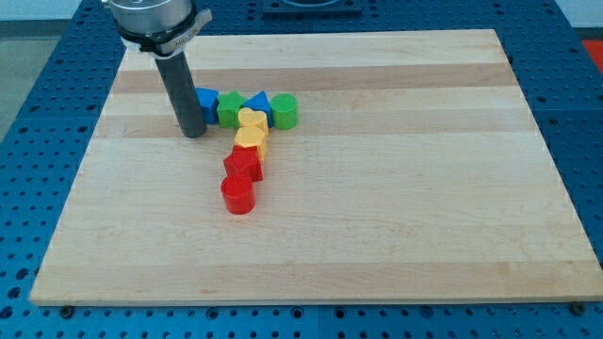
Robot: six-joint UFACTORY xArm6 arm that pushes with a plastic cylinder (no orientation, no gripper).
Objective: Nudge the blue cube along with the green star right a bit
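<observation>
While my tip (193, 133) rests on the counter (396, 226) | touching blue cube (206, 100), view's left side | green star (229, 108) adjoining cube's right | no hand fitted, state not applicable.

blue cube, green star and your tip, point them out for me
blue cube (207, 99), camera view, its visible top face
green star (228, 108), camera view, its top
my tip (194, 133), camera view, rod's lower end

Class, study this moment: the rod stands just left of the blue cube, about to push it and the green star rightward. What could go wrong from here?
1. The blue cube, green star, blue triangle and green cylinder sit in a tight row, so pushing from my tip would likely shove all four.
2. The yellow block touching the row may get dragged.
</observation>
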